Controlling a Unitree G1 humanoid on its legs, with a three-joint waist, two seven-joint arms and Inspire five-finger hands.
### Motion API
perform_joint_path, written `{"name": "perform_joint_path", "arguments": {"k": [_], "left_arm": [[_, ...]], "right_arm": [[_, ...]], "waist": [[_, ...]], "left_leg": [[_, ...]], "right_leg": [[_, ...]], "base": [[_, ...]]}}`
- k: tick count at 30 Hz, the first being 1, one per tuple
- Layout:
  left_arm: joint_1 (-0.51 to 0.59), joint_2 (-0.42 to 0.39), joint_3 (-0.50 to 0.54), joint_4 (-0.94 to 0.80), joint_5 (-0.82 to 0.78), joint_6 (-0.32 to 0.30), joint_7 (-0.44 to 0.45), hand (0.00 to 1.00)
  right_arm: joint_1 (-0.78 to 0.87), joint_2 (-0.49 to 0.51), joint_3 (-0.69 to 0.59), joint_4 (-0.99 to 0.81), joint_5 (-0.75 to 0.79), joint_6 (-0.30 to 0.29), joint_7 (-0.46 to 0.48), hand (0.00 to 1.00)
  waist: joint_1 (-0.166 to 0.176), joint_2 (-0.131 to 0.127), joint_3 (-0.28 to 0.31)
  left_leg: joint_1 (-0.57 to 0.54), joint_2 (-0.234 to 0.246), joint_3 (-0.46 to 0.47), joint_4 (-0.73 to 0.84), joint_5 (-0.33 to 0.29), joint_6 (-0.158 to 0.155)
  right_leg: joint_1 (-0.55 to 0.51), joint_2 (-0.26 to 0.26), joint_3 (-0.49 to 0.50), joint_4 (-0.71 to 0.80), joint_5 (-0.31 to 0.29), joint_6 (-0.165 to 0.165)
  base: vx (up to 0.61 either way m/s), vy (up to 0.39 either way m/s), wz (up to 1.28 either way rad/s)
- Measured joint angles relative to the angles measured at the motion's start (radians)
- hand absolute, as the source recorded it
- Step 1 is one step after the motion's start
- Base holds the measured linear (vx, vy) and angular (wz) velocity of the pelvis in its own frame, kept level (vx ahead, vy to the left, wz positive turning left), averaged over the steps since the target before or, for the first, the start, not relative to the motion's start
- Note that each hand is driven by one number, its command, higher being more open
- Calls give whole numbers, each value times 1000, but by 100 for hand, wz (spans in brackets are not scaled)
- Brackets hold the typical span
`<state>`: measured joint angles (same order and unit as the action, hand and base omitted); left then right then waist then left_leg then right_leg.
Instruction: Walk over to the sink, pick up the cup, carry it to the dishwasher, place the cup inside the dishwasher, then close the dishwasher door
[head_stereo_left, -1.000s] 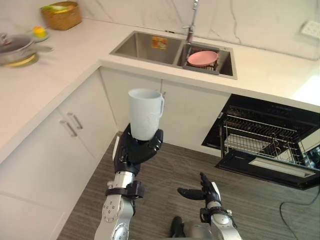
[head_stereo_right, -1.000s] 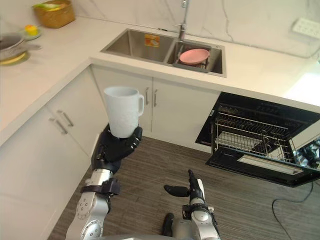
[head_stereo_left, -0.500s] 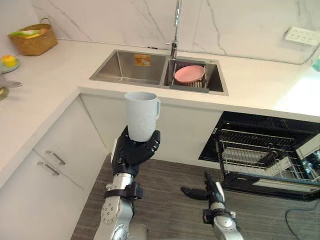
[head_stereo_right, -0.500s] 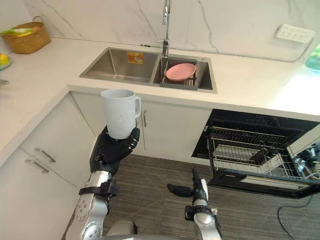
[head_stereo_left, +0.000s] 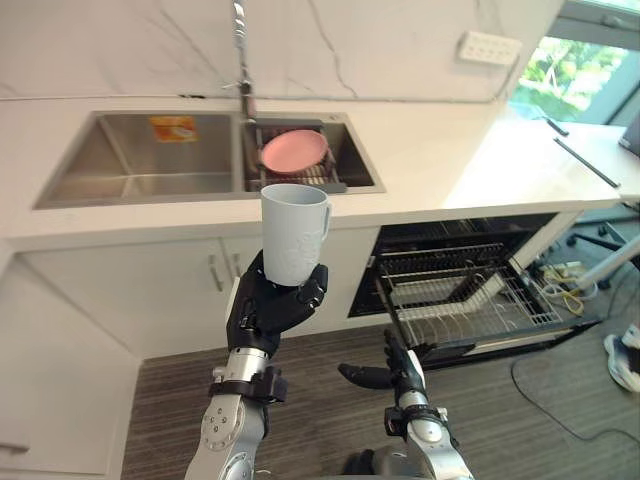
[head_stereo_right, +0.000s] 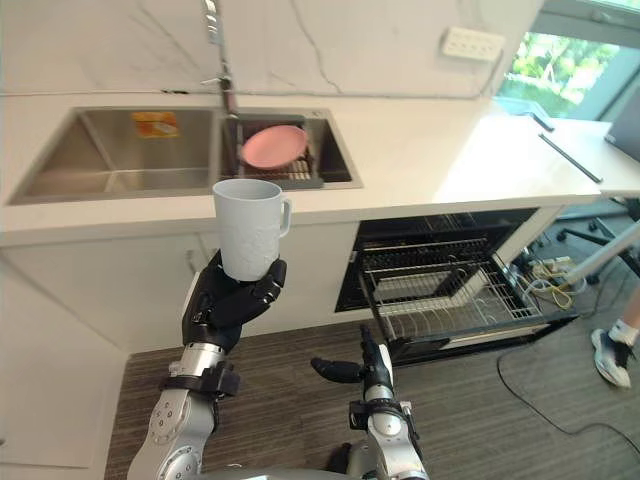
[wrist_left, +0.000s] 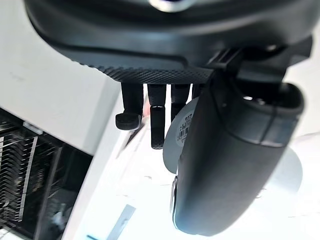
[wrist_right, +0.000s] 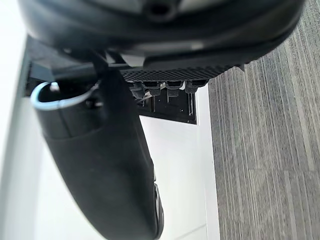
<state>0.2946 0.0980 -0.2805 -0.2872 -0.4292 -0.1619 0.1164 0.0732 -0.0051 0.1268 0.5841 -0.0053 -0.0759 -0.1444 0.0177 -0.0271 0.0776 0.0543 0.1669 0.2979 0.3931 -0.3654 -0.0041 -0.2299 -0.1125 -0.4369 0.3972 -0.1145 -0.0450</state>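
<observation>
Cup (head_stereo_left: 293, 233) stands upright, its base gripped in the left hand's (head_stereo_left: 268, 305) curled fingers, below the sink (head_stereo_left: 120, 170). Right hand (head_stereo_left: 385, 372) hangs low, fingers straight, beside the open dishwasher (head_stereo_left: 470, 290).

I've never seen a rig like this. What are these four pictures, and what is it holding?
It is a walking robot with two arms, each ending in a dark hand. The two wide pictures come from cameras in its head, looking down at a kitchen. The two close, dark ones come from cameras on its wrists, looking along each hand. The left hand has its fingers curled round the base of a pale cup, held upright before the counter. The right hand hangs lower, open and holding nothing. The counter holds a steel sink with a pink plate in its right basin. Under the counter to the right, the dishwasher stands open, its wire rack showing.
</observation>
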Motion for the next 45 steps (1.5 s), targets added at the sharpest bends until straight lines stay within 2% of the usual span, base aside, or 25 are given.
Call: {"name": "perform_joint_path", "arguments": {"k": [2, 4, 6, 7, 8, 9, 10, 11, 12, 13, 14, 15, 16, 17, 19, 22, 28, 33, 38, 45], "left_arm": [[1, -11, 0, 32, 1, 6, 0, 0], [-17, -27, -5, 52, 10, 9, -11, 0], [-21, -43, 0, 47, 19, 5, -13, 0], [-22, -45, 17, 46, 19, 4, -13, 0], [-22, -44, 25, 46, 19, 4, -13, 0], [-20, -43, 40, 47, 19, 4, -12, 0], [-28, -41, 43, 46, 19, 3, -12, 0], [-32, -41, 43, 46, 19, 3, -12, 0], [-36, -42, 45, 46, 20, 3, -11, 0], [-34, -42, 47, 46, 20, 3, -7, 0], [-34, -45, 49, 46, 20, 2, -7, 0], [-29, -34, 60, 47, 22, 1, -3, 0], [-30, -26, 65, 47, 23, 1, 4, 0], [-37, -21, 68, 46, 23, 0, 12, 0], [-31, -19, 71, 38, 23, -1, 19, 0], [10, 0, 46, -27, 28, -2, 25, 0], [8, 1, -32, -58, 40, -5, 25, 0], [7, -2, -41, -59, 78, -5, 25, 0], [8, -2, -20, -63, 107, -5, 28, 0], [7, 0, 87, -72, 159, -6, 43, 0]], "right_arm": [[3, -18, -1, -4, -3, 5, 2, 100], [32, -40, 0, -26, 2, 7, 8, 100], [60, -31, 2, -41, 3, 7, 10, 100], [69, -30, 18, -60, 5, 7, 11, 100], [69, -29, 21, -69, 8, 9, 12, 100], [79, -26, 29, -87, 14, 13, 12, 100], [76, -24, 25, -105, 14, 13, 7, 100], [72, -24, 18, -110, 15, 13, -3, 100], [59, -24, -5, -115, 21, 13, -16, 100], [49, -36, -13, -118, 22, 10, -20, 100], [46, -47, -12, -122, 22, 5, -19, 100], [32, -49, -2, -122, 21, -2, -19, 100], [33, -42, -1, -132, 21, -4, -19, 100], [26, -33, -1, -148, 20, -9, -19, 100], [10, -20, 4, -185, 20, -14, -15, 100], [33, 11, 14, -289, 20, -30, -6, 100], [111, 10, 17, -385, 21, -35, 5, 100], [181, 7, 18, -505, 21, -35, 12, 100], [220, 2, 39, -604, 21, -47, 33, 100], [248, -10, 44, -712, 53, -62, 84, 100]], "waist": [[0, 19, 0], [-6, 23, 3], [-3, 32, 5], [-4, 44, 6], [-2, 46, 6], [13, 41, 7], [27, 41, 7], [33, 36, 11], [43, 26, 18], [46, 27, 20], [47, 36, 20], [52, 27, 23], [44, 21, 23], [38, 1, 22], [51, -11, 23], [51, -17, 19], [40, -29, 11], [15, -30, 10], [14, -34, 8], [6, -41, 2]], "left_leg": [[33, 19, -27, 19, 25, -27], [26, 35, -85, 102, 44, -52], [10, 53, -91, 197, 65, -54], [-21, 73, -94, 300, 91, -57], [-44, 79, -96, 357, 120, -53], [-88, 73, -111, 430, 110, -64], [-142, 49, -135, 410, 25, -62], [-170, 30, -155, 382, 0, -54], [-220, -8, -198, 304, -25, -49], [-238, -40, -268, 166, -1, -62], [-235, -45, -307, 77, 43, -64], [-202, -61, -296, 35, 150, -33], [-198, -75, -293, 25, 154, -26], [-193, -90, -285, 22, 156, -21], [-180, -108, -257, 9, 158, -14], [-153, -125, -226, -34, 163, 4], [-139, -115, -169, -56, 164, 6], [-111, -112, -137, -80, 164, 7], [-75, -113, -94, -105, 164, 7], [-55, -116, -65, -106, 161, 10]], "right_leg": [[57, 47, 29, -62, 0, -1], [144, 83, 41, -130, 0, 0], [183, 107, 50, -170, 1, 7], [218, 124, 69, -213, 11, 14], [235, 127, 79, -234, 20, 13], [256, 115, 104, -262, 31, 22], [258, 96, 117, -275, 37, 32], [259, 83, 120, -279, 41, 38], [260, 55, 132, -280, 46, 46], [261, 35, 145, -276, 50, 56], [264, 37, 157, -274, 50, 68], [287, 27, 193, -285, 48, 101], [287, 13, 200, -290, 48, 101], [288, -2, 209, -295, 49, 103], [285, -23, 225, -301, 56, 107], [277, -42, 252, -301, 57, 111], [249, -32, 313, -317, 73, 137], [246, -26, 354, -328, 80, 146], [247, -25, 402, -337, 90, 149], [247, -25, 449, -357, 112, 159]], "base": [[326, -81, -51], [332, -51, -34], [239, 17, -27], [148, 59, -26], [185, 101, -41], [167, 134, -41], [157, 146, -34], [128, 186, -21], [98, 241, -19], [87, 267, -27], [109, 374, -44], [98, 303, -30], [98, 288, -17], [55, 167, -7], [37, 148, -19], [3, 80, -23], [13, -6, -33], [20, -5, -26], [-10, 16, -28], [-38, 14, -18]]}}
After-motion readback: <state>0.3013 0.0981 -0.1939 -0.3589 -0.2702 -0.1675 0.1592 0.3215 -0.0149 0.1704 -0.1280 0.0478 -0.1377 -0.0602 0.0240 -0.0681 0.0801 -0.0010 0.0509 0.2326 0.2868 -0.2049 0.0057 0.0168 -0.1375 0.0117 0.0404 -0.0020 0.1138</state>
